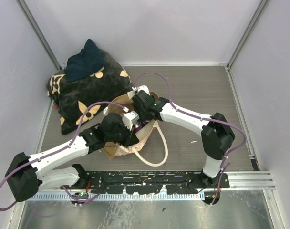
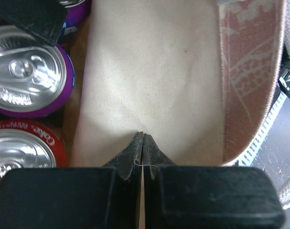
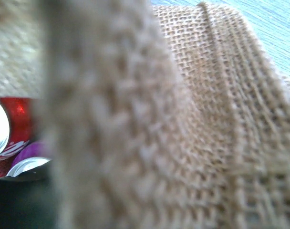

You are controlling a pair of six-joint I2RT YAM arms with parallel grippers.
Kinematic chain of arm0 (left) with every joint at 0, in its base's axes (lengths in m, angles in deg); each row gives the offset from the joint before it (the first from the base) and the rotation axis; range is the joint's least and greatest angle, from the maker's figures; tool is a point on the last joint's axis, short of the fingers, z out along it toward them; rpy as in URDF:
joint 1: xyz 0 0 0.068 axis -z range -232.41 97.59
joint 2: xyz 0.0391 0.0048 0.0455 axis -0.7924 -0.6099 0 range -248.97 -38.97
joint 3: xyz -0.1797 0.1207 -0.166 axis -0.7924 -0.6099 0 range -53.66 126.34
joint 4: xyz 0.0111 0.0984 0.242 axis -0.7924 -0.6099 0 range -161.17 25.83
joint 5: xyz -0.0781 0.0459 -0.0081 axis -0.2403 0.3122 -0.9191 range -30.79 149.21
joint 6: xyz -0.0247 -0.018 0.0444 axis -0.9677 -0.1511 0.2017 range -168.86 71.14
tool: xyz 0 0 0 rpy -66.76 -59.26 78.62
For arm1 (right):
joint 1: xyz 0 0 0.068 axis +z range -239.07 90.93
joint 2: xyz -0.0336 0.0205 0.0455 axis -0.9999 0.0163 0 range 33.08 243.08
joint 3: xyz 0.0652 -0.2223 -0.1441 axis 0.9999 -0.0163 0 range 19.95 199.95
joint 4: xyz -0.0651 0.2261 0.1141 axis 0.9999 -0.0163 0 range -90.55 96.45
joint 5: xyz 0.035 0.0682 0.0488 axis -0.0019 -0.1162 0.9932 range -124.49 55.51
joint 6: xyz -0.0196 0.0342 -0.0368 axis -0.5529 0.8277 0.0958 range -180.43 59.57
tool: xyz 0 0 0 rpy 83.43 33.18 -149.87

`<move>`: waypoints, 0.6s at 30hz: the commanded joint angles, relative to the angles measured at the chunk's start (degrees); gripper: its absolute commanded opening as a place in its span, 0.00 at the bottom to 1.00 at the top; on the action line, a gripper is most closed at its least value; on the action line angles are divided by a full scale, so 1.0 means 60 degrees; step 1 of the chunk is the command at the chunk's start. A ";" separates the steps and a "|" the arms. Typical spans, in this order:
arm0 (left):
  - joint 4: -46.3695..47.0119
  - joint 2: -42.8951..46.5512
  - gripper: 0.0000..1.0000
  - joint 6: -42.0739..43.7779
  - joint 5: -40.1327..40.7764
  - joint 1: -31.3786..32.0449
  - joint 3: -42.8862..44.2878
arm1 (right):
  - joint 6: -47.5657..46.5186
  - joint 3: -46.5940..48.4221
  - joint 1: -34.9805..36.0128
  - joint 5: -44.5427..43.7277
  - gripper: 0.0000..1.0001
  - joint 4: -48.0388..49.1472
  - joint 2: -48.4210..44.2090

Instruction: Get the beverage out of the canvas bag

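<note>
The canvas bag stands open in the middle of the table, with one cream handle lying toward the front. My left gripper reaches in at its near rim. In the left wrist view the gripper is shut, pinching the cream inner wall. Beside it in the bag stand a purple can and a red cola can. My right gripper is down inside the bag. Its view is filled with blurred burlap, and its fingers are hidden. A red can and a purple can show at the left.
A black cushion with tan flower marks lies at the back left, touching the bag, with a dark blue cloth on top. Grey walls enclose the table on three sides. The black base rail runs along the near edge.
</note>
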 commanded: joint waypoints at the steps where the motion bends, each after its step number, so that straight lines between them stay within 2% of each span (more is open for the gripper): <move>1: -0.1274 -0.0327 0.08 0.0337 0.0262 0.0013 -0.0125 | -0.0662 0.0729 -0.0030 -0.0776 0.01 -0.0800 -0.1333; 8: -0.1194 -0.0465 0.08 0.0349 0.0350 0.0014 -0.0025 | -0.0696 0.0830 -0.0029 -0.1297 0.01 -0.0027 -0.2506; 18: -0.1144 -0.0603 0.08 0.0367 0.0308 0.0013 0.0044 | -0.0962 0.1439 0.0012 -0.1452 0.01 0.0120 -0.3218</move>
